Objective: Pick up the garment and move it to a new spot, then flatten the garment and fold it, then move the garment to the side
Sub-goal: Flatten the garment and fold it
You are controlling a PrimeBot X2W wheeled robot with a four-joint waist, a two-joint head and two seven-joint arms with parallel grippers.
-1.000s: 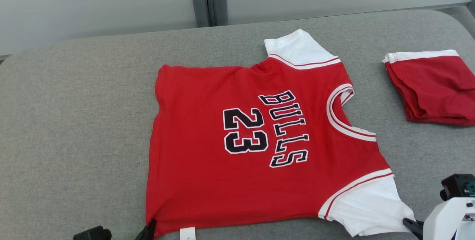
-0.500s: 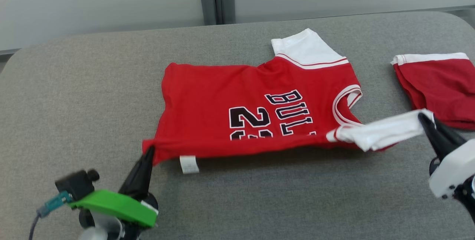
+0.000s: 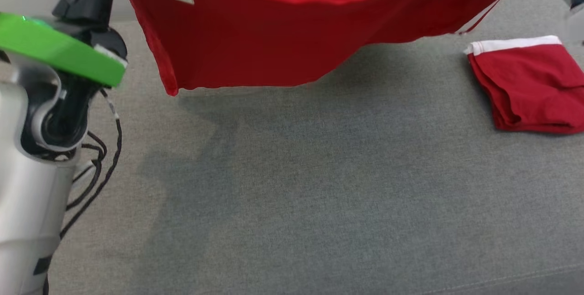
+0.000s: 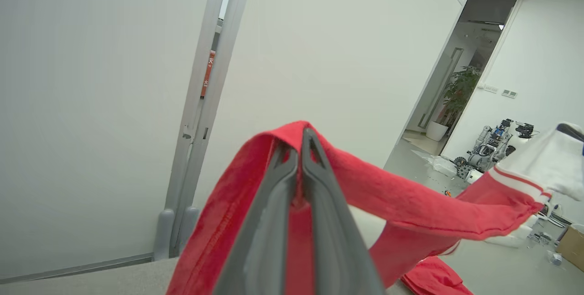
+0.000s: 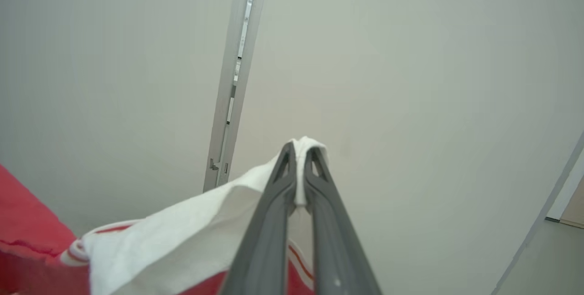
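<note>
The left tool (image 4: 300,142) has dark fingers (image 4: 269,222), green plate (image 3: 54,49), black cables (image 3: 98,167).

Desk (image 3: 292,204): grey fabric-covered top with a rounded far-right corner. Lying on it: one folded red cloth (image 3: 531,90) with a white band along its far edge, near the desk's right side. Soft shadow across the near-left area.

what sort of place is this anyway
Probably a robotics lab or office test space: white partition walls, a grey padded table under the hanging red jersey, and, through an opening, other robot hardware on the floor and a potted plant.
</note>
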